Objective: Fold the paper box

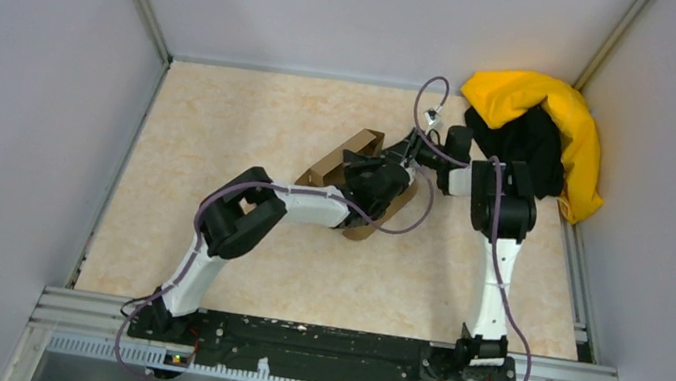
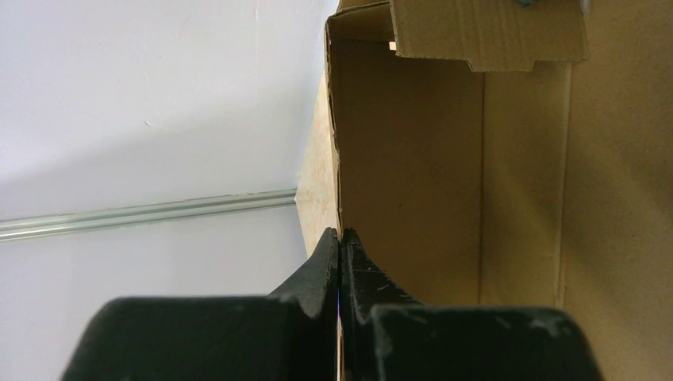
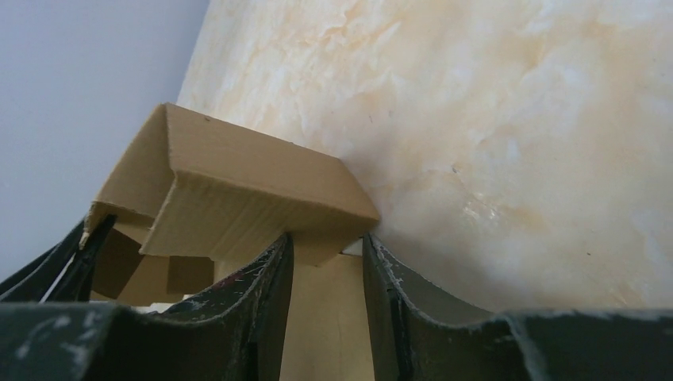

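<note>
Paper box, half-raised, sits left of the cloth heap in the overhead view. Left gripper is pinched shut on a wall edge of the box. Right gripper stands part-open astride a flap, and you cannot tell whether it grips. The cardboard looks light and easily creased, so hold wall edges near the folds.

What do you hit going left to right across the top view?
left arm → paper box → yellow-and-black cloth heap

Even, diffuse light — soft shadows (close-ups slightly blurred).
</note>
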Controlling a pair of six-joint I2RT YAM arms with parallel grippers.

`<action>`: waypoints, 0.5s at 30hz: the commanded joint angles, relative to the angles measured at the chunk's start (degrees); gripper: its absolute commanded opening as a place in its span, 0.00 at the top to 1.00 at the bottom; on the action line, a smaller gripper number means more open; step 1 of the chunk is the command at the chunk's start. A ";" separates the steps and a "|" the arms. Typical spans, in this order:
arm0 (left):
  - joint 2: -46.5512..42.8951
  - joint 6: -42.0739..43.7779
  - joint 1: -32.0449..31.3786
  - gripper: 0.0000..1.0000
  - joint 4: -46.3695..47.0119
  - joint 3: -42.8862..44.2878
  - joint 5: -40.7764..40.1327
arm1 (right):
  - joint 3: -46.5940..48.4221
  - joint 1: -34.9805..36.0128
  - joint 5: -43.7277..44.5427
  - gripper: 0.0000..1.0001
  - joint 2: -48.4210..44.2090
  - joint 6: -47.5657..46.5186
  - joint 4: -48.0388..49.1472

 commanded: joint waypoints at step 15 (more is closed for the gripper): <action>-0.01 1.55 -0.89 1.00 3.15 -2.13 3.23 | -6.64 0.42 1.37 0.53 -5.71 -5.83 20.47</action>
